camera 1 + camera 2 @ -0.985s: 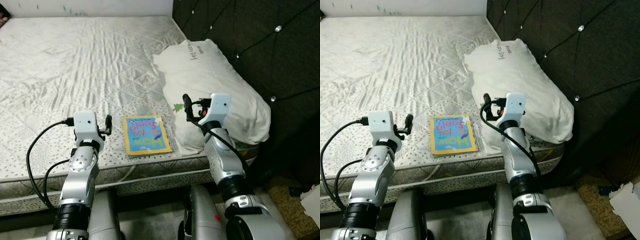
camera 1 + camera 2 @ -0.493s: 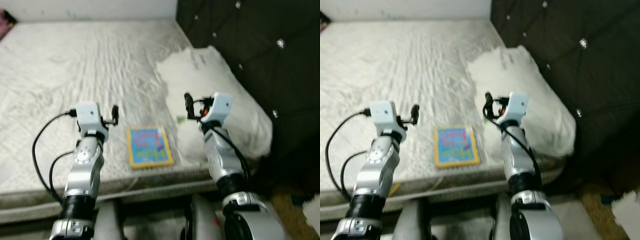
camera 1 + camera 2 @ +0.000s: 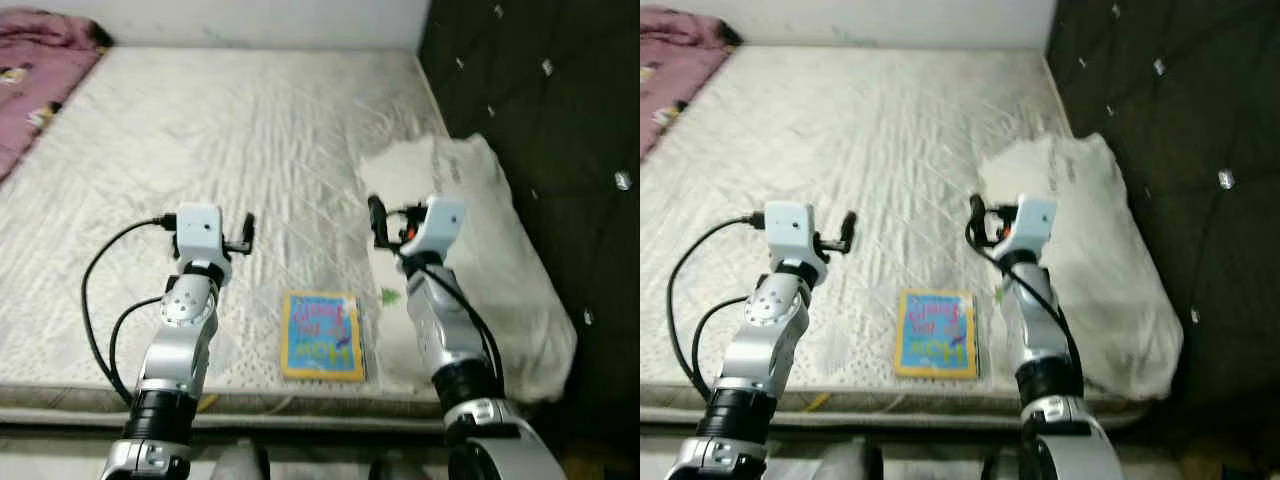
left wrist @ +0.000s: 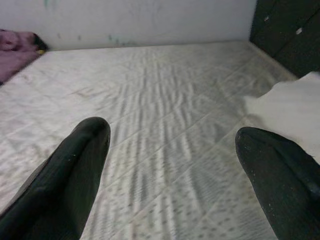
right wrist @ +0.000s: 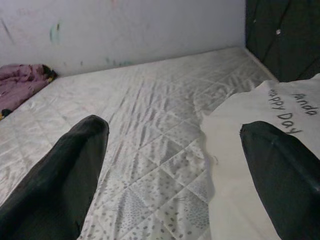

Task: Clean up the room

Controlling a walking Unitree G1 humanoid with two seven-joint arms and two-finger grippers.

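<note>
Flat rectangular picture book, blue cover with yellow border, long axis running from the bed's near edge toward the wall, on quilted white mattress, beside soft white pillow, between left hand and right hand, both empty, fingers spread.

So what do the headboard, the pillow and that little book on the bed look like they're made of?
The headboard looks like dark padded leather or faux leather: tufted in diamonds, with shiny studs. The pillow seems to be soft white cloth, wrinkled and slumped, with printed lettering. The book has a bright printed cover, probably paperboard or glossy card; it lies flat with crisp edges on the quilted mattress.
</note>
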